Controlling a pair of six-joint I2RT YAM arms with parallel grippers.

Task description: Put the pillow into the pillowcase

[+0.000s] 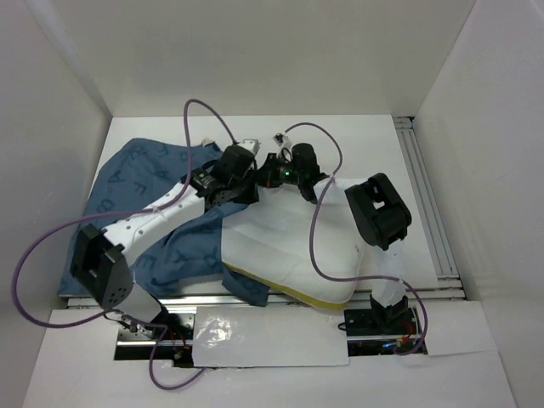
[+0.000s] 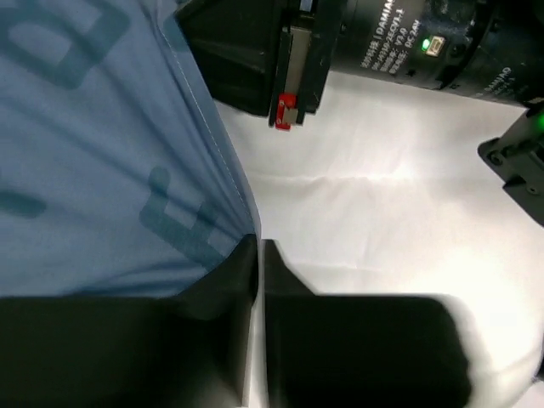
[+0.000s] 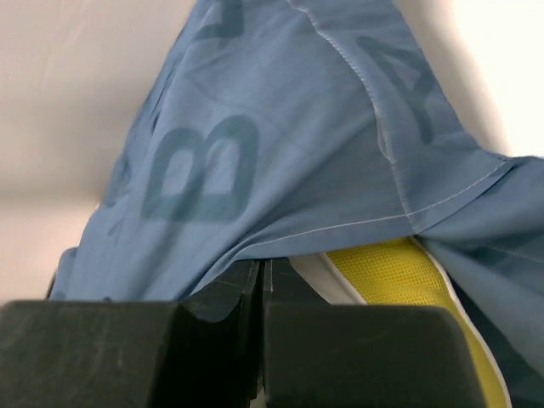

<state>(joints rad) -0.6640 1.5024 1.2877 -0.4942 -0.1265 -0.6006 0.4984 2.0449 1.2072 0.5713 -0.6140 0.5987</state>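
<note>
The cream-white pillow [image 1: 289, 242] lies at centre-right, its yellow band along the near edge. The blue lettered pillowcase [image 1: 144, 183] spreads to its left and overlaps the pillow's left side. Both grippers meet at the pillow's far left corner. My left gripper [image 1: 242, 194] [image 2: 259, 242] has its jaws almost together on the pillowcase [image 2: 102, 127] hem, over the white pillow [image 2: 365, 212]. My right gripper [image 1: 265, 177] [image 3: 265, 263] is shut on a fold of the pillowcase [image 3: 255, 127], with the pillow's yellow band [image 3: 399, 272] just to its right.
The right arm's black wrist motor [image 2: 399, 42] sits close ahead of the left fingers. An aluminium rail [image 1: 425, 195] runs along the table's right side. White walls enclose the table. Purple cables [image 1: 319, 229] loop over the pillow.
</note>
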